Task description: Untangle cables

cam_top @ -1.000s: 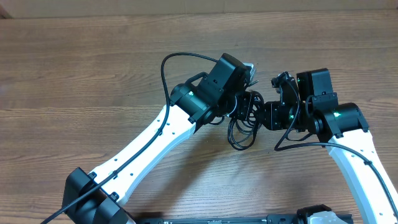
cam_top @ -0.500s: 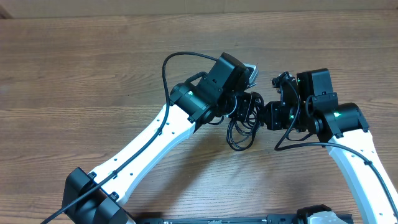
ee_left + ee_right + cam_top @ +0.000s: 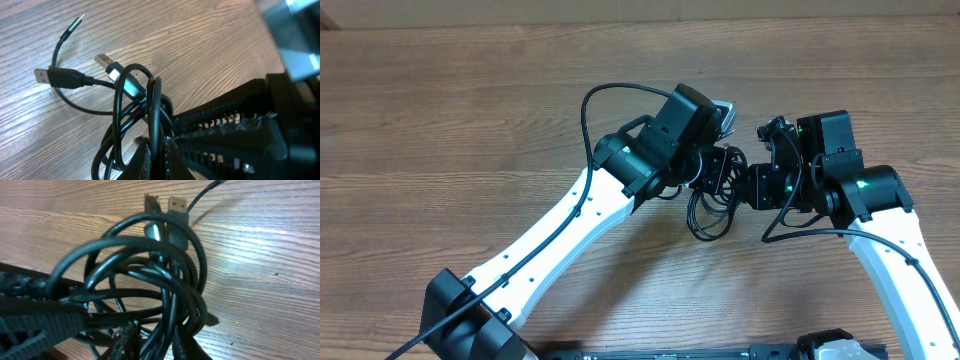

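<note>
Cables (image 3: 134, 100): black USB cords in a knotted bunch, held btw both grippers. Left gripper (image 3: 157, 145) pressed shut on several strands. Right gripper (image 3: 740, 186) is just opposite, in among the loops; can't tell if it's pinching. Step, likely: teasing the knot apart. Next move needs one loop drawn free. Beyond left fingers, a USB-A plug (image 3: 103, 60) and a USB-C tip (image 3: 77, 22) hang above the wood table (image 3: 210, 35). Crossed loops are in the way.

The wooden table (image 3: 440, 90) lies open across the top and the whole left of the overhead frame, while the centre is crowded, with the cables (image 3: 710, 218) wedged between the left arm (image 3: 555, 230) slanting up from lower left and the right arm (image 3: 895, 250) at lower right.
</note>
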